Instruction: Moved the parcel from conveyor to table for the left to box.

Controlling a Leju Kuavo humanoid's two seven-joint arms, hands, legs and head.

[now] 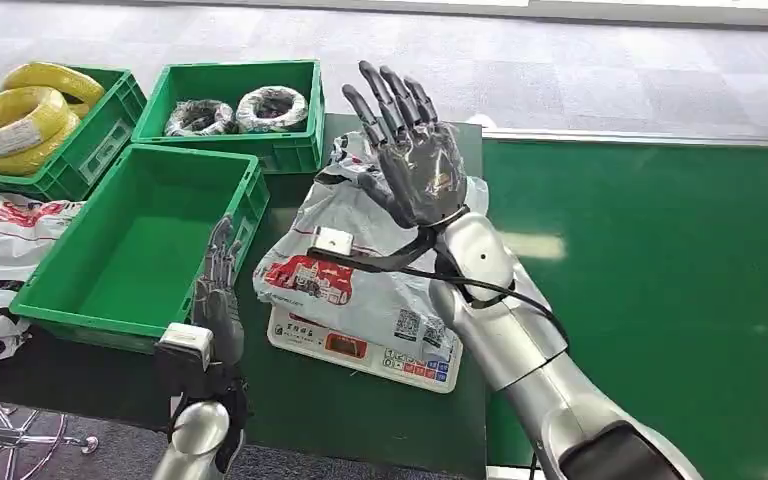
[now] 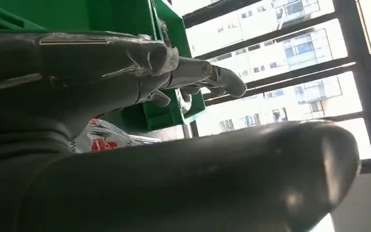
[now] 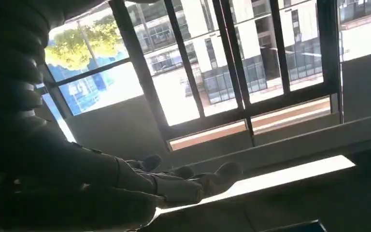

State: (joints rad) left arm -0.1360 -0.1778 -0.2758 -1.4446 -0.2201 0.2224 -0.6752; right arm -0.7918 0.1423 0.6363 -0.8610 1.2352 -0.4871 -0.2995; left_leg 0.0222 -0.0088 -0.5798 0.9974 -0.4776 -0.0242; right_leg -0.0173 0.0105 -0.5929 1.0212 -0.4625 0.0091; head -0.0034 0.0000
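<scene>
Lying on the table (image 1: 360, 400) beside the green box (image 1: 130, 250), the parcel (image 1: 360, 270) waits, and the right hand (image 1: 415, 160) and left hand (image 1: 218, 300) are wide and hold nothing.

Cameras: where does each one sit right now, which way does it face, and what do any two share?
Head view: high, looking down at parcel, empty green crate, both arms.
Left wrist view: behind left hand, facing crate wall, windows.
Right wrist view: behind right hand, facing windows.
Shared: head and left wrist views both show parcel.
</scene>
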